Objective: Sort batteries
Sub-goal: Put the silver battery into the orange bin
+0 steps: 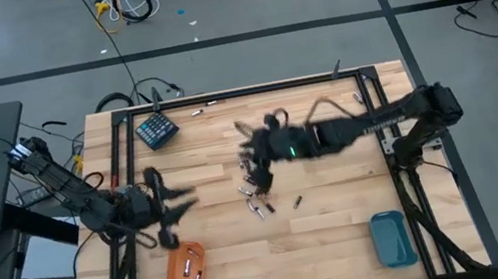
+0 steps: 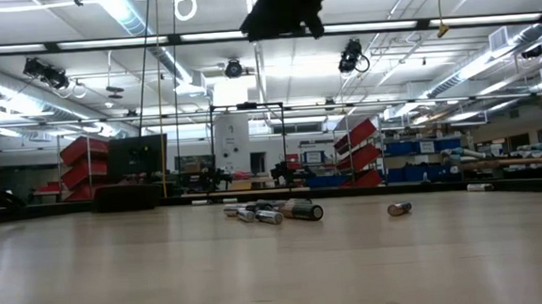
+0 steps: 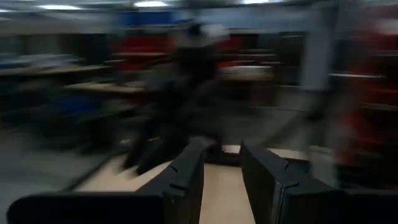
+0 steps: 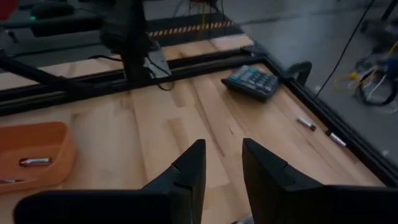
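Progress is judged to be at an early stage. At the lower left of the high view, the orange tray (image 1: 185, 272) is seen to hold at least two batteries (image 1: 189, 266); one of them is also seen lying in that tray in the right wrist view (image 4: 35, 162). Just above the tray, the left gripper (image 1: 172, 213) is held over bare wood, with nothing seen between its fingers; in its own wrist view the fingers (image 3: 186, 177) are seen apart with only a narrow gap, and the surroundings are blurred.

Towards the upper left of the table, a dark keypad (image 1: 156, 130) is seen, with a stray battery (image 1: 197, 113) lying to its right near the rail.

At the centre of the high view, a loose cluster of unsorted batteries (image 1: 257, 199) is left on the wood, with one more (image 1: 296, 202) lying apart to its right; the same heap (image 2: 273, 211) and the single cell (image 2: 399, 208) are seen in the low view. The right gripper (image 1: 254, 159) is held above the upper edge of this cluster. In its wrist view the fingers (image 4: 186, 174) stand slightly apart and no battery is seen between them.

At the lower right, the blue tray (image 1: 392, 237) appears to hold nothing, though this cannot be told for certain. Most of the sorting is therefore judged still to be done.
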You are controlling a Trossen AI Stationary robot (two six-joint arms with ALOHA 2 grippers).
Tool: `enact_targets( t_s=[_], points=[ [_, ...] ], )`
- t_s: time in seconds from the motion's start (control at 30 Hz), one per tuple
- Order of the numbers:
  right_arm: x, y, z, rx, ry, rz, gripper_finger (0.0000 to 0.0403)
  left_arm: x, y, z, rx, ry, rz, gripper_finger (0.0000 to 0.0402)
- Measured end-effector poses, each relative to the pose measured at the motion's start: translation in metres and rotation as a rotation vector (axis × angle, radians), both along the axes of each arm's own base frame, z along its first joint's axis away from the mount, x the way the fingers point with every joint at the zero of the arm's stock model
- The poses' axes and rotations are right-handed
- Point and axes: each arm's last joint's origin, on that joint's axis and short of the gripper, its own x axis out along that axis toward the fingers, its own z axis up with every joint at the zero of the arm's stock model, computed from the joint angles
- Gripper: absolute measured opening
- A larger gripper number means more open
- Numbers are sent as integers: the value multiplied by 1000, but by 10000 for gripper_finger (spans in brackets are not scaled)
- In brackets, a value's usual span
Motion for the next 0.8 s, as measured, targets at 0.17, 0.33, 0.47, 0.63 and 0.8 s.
enact_targets(
  t_s=[0.17,0.33,0.47,0.63,0.8],
  points=[
    [-3,-59,23,51,-20,-81,86,-4,8,-3,19,69,264,98],
    [-9,-93,47,41,-60,-96,80,-5,11,-6,54,100,242,67],
    [-13,-103,52,34,-23,-93,72,2,18,-11,52,118,249,31],
    [-16,-104,52,-18,29,-58,62,17,33,-20,-43,144,50,4],
    [-20,-105,53,-31,54,-15,52,28,62,-32,-109,219,174,1]
  ],
)
